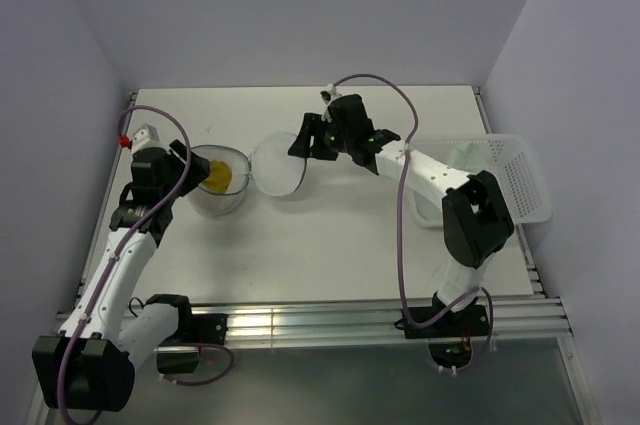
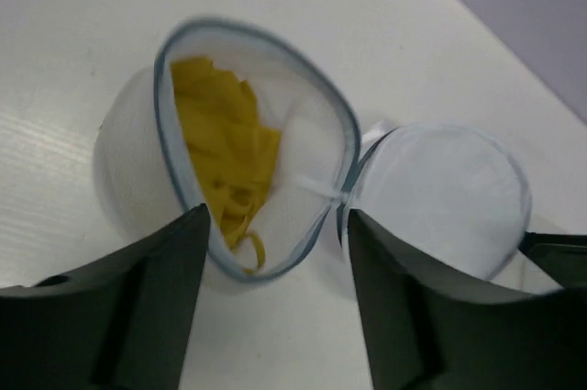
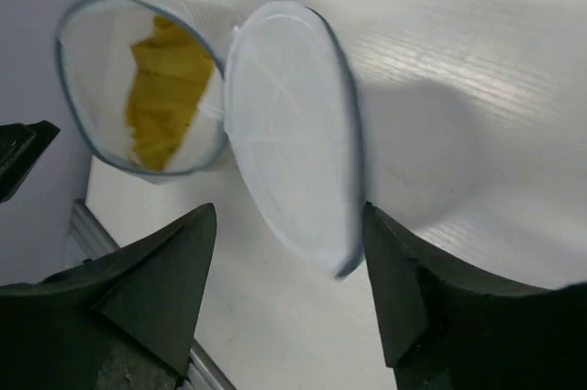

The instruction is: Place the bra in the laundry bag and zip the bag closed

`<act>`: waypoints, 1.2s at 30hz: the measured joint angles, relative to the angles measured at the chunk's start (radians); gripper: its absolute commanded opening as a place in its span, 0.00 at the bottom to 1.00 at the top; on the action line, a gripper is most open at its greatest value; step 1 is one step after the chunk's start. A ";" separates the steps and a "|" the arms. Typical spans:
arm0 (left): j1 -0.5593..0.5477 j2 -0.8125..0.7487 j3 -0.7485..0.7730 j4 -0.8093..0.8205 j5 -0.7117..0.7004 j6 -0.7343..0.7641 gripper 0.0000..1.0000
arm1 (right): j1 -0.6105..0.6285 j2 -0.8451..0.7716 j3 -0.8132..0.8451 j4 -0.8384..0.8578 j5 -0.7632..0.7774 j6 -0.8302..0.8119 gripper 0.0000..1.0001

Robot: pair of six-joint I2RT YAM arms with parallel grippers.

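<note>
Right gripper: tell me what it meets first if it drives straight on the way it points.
Probably the laundry bag: its empty, flipped-open half lies directly ahead of the right gripper, between its open fingers. Depth is unclear.

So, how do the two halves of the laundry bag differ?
The left half holds the yellow bra; the right half is empty. The left half lies before the open left gripper, the right half before the open right gripper. Both are white mesh with a dark rim, joined, unzipped.
</note>
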 measured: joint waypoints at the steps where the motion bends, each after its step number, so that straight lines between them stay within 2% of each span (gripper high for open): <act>1: 0.000 -0.003 -0.024 -0.002 0.001 -0.006 0.75 | -0.001 0.013 0.002 -0.011 0.001 -0.003 0.87; 6: 0.001 -0.055 -0.058 -0.029 0.021 -0.024 0.77 | -0.027 -0.018 -0.002 -0.045 0.018 -0.027 0.89; 10: -0.001 -0.168 -0.058 -0.011 0.097 -0.023 0.79 | -0.113 -0.196 -0.094 -0.037 0.053 -0.047 0.81; 11: -0.003 -0.190 -0.058 -0.005 0.119 -0.021 0.79 | -0.156 -0.273 -0.141 -0.026 0.063 -0.048 0.79; 14: -0.016 -0.249 -0.058 0.007 0.201 0.003 0.91 | -0.300 -0.459 -0.271 -0.001 0.123 -0.048 0.74; 15: -0.022 -0.267 -0.058 0.009 0.241 0.021 0.99 | -0.361 -0.510 -0.317 0.015 0.148 -0.047 0.73; 19: -0.039 -0.316 -0.058 0.008 0.390 0.091 0.99 | -0.563 -0.608 -0.484 0.034 0.318 -0.043 0.72; 22: -0.045 -0.335 -0.064 0.002 0.490 0.150 0.99 | -0.653 -0.581 -0.564 0.026 0.457 -0.044 0.76; 25: -0.053 -0.341 -0.064 -0.029 0.530 0.200 0.99 | -0.720 -0.498 -0.573 0.020 0.512 -0.047 0.77; 32: -0.175 -0.388 -0.064 -0.095 0.499 0.249 0.99 | -0.803 -0.228 -0.480 0.014 0.482 -0.047 0.79; 34: -0.208 -0.414 -0.064 -0.103 0.481 0.257 0.99 | -0.808 -0.143 -0.426 0.015 0.451 -0.047 0.74; 36: -0.233 -0.435 -0.064 -0.108 0.462 0.259 0.99 | -0.810 -0.071 -0.374 0.012 0.421 -0.051 0.49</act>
